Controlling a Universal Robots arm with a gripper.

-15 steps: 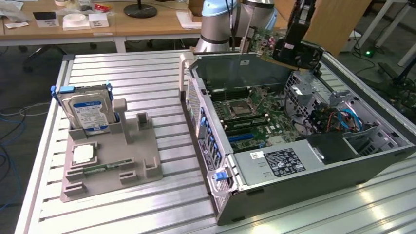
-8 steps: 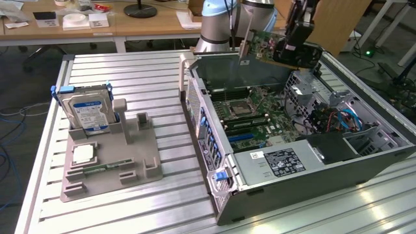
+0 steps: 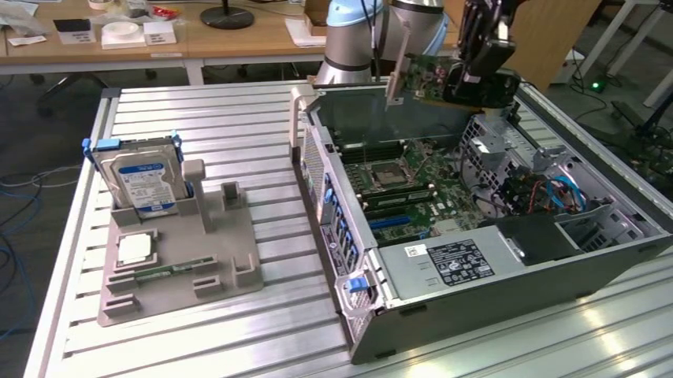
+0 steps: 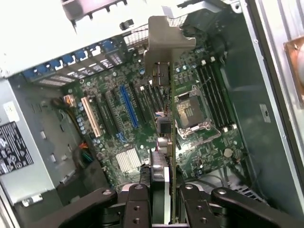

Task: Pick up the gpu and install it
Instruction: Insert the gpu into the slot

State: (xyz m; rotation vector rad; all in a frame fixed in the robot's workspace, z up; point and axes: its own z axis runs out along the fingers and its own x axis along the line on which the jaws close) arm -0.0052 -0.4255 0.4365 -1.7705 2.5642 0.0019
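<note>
Exterior view: held the gpu edge-on, clamped in the partly closed gripper, well above the motherboard inside the open computer case, so picked up already but not yet seated in any slot.

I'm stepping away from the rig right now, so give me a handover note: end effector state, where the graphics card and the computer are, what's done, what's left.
End effector: shut on the graphics card.
Graphics card: held in the air above the open computer case, edge-on over the motherboard.
Done: card is picked up and over the case.
Left: card not yet seated; the blue slot is empty.
Elsewhere: hard drive stands in the gray holder at the exterior view's left.
</note>
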